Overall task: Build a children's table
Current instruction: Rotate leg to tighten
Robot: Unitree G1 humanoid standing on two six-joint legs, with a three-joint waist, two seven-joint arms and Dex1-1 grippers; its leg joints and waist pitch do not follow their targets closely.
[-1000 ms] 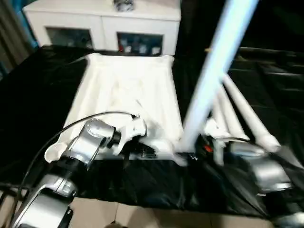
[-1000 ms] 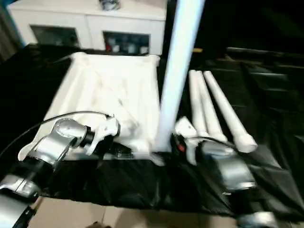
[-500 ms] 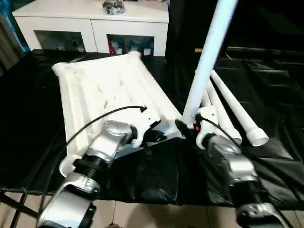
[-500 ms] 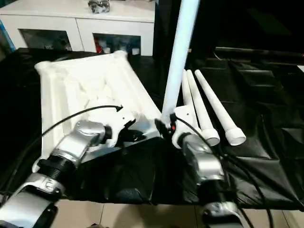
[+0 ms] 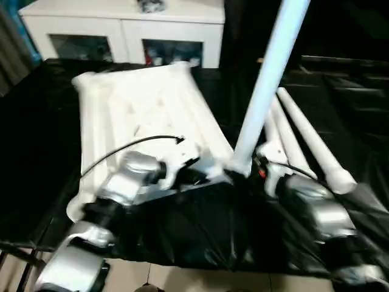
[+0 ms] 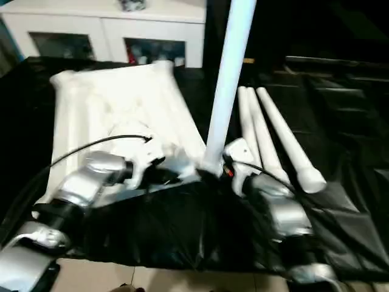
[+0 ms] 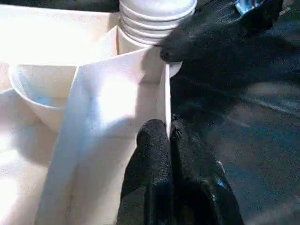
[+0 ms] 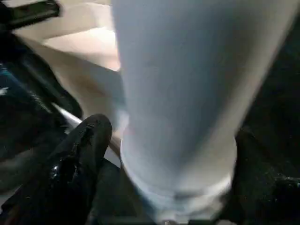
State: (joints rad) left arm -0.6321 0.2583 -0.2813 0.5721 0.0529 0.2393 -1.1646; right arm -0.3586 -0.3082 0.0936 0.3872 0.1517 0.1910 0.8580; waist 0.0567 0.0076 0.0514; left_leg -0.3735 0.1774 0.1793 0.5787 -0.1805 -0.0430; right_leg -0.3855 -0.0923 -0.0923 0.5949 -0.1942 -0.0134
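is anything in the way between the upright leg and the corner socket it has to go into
Nothing visible blocks it. The upright leg already stands with its ribbed end at the tabletop's near corner socket, between the right tool's fingers.

Two robot forearms of rounded, brushed silver metal, each jointed with black bands. A thin black cable arcs over the left forearm [image 5: 124, 185] to a white wrist housing just behind the left end effector [image 7: 168, 140]. The right forearm [image 5: 316, 213] has a similar white housing with a small red mark. Both end effectors have glossy black, rounded fingers [image 8: 79, 154].
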